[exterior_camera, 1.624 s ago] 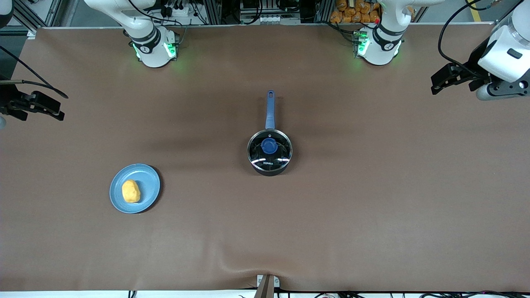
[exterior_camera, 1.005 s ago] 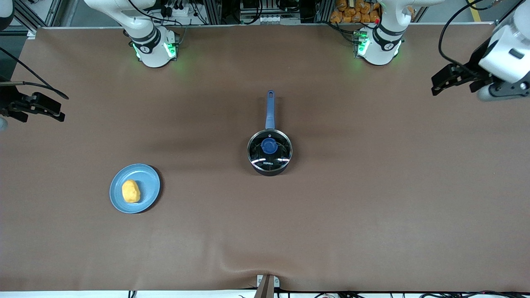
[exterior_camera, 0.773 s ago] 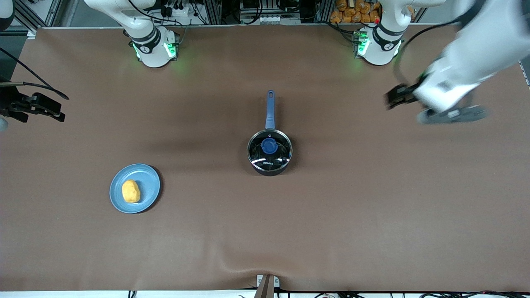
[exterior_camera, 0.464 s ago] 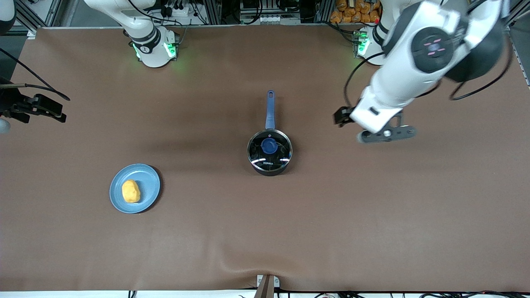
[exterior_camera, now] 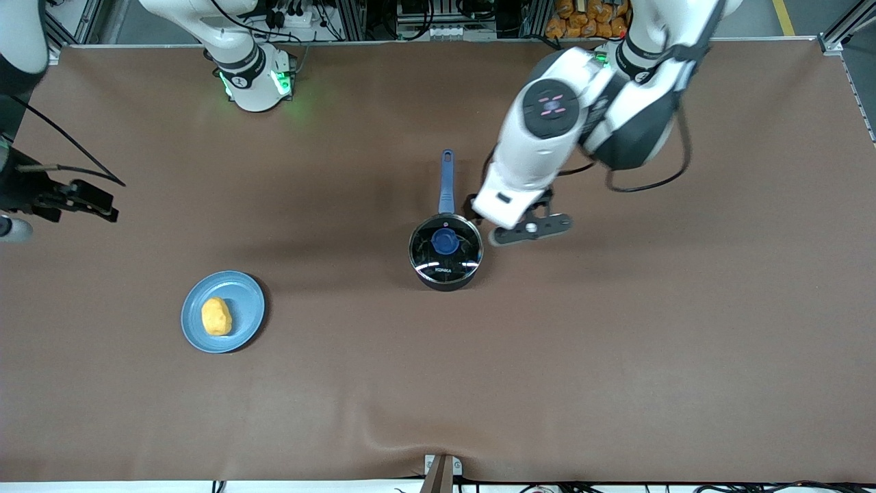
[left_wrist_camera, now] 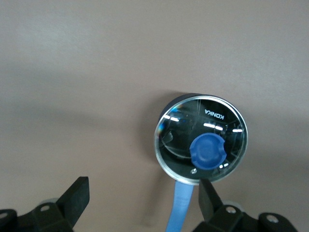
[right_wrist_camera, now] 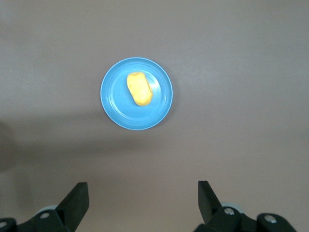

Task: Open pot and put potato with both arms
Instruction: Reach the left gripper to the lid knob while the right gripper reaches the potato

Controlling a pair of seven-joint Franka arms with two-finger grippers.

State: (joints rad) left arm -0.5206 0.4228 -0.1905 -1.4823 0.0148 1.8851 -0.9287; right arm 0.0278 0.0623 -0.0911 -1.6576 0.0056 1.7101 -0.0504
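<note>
The pot (exterior_camera: 445, 255) is seen at the middle of the table (exterior_camera: 616, 356), its glass lid (left_wrist_camera: 201, 145) seated on the rim and the blue knob (exterior_camera: 445, 241) at the lid's centre. The long blue handle (exterior_camera: 446, 181) is pointed away from the front camera, toward the arms' bases.

The left gripper (exterior_camera: 477, 209) is held in the air just beside the pot's rim, toward the left arm's end of the table, next to where the handle meets the pot. In the left wrist view its fingers (left_wrist_camera: 77, 195) are spread wide and nothing is gripped between them; the lid and knob are seen ahead of the open jaws, and the handle runs back toward the gap, close to one finger. No contact with the pot is shown.

The potato (exterior_camera: 216, 316) is lying on a light-blue plate (exterior_camera: 246, 301), well apart from the pot, toward the right arm's end of the table and nearer to the front camera. The right gripper (exterior_camera: 89, 198) is held above the table edge at that end. In the right wrist view its fingers (right_wrist_camera: 208, 193) are likewise parted and empty, with the plate and potato well ahead of the jaws.
</note>
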